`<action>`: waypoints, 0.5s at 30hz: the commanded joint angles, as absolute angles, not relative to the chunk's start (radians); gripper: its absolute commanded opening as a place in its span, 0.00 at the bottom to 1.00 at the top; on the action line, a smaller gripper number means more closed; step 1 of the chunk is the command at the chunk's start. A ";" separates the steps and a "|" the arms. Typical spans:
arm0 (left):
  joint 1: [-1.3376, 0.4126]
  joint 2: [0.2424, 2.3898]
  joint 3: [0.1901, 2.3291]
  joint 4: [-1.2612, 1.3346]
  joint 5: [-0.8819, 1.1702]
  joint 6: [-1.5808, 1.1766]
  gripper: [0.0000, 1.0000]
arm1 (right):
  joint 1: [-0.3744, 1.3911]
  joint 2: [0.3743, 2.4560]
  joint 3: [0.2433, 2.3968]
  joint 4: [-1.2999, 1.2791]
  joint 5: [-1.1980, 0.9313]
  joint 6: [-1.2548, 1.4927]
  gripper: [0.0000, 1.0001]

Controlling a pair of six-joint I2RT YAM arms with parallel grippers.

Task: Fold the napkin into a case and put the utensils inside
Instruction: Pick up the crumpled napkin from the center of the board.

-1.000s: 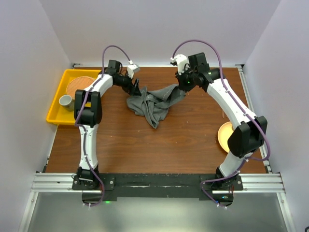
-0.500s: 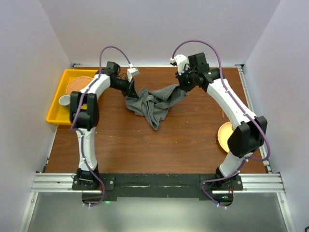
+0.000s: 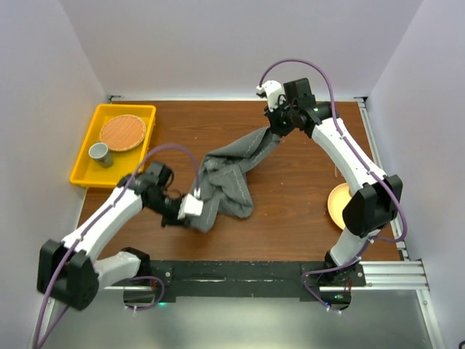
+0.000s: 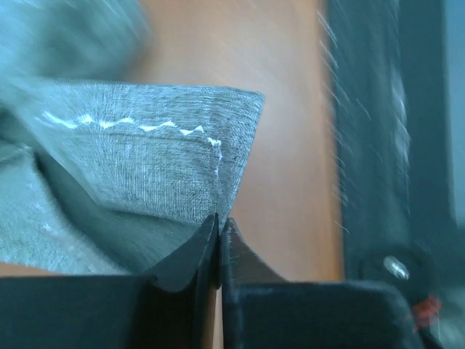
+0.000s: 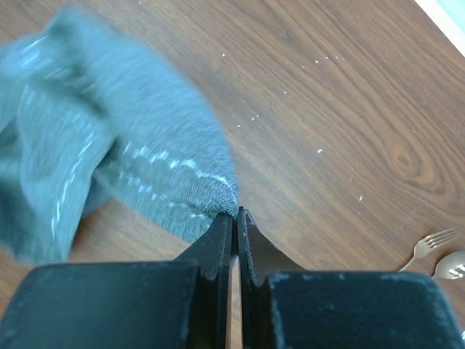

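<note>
The dark grey napkin (image 3: 231, 173) hangs bunched and twisted in a diagonal band between both grippers; no case is in view. My left gripper (image 3: 203, 211) is near the table's front left, shut on one hemmed corner of the napkin (image 4: 152, 156), with the fingertips (image 4: 220, 219) pinched together. At the back centre my right gripper (image 3: 278, 133) is shut on another corner of the napkin (image 5: 156, 163), held well above the wood. Two of the utensils, a fork (image 5: 433, 243) and a spoon (image 5: 452, 265), lie on the table at the lower right of the right wrist view.
A yellow tray (image 3: 81, 173) at the back left holds a round woven mat (image 3: 122, 132) and a small cup (image 3: 99, 153). An orange plate (image 3: 336, 205) sits at the right, partly behind the right arm. White walls close in three sides.
My left gripper closed on a napkin corner and swung from the back left to the front left, dragging the cloth out into a long diagonal. The right gripper stayed put.
</note>
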State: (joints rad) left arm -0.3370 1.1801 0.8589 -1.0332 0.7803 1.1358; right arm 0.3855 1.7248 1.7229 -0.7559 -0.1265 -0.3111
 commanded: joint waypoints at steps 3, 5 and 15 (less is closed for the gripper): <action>-0.368 0.982 0.768 -0.915 0.568 1.119 0.54 | 0.382 1.700 1.730 -0.756 -0.166 -0.298 0.00; -0.359 1.041 0.860 -0.861 0.566 1.057 0.60 | 0.383 1.707 1.726 -0.755 -0.167 -0.295 0.00; -0.334 1.304 0.985 -0.430 0.609 0.850 0.65 | 0.382 1.752 1.750 -0.758 -0.164 -0.288 0.00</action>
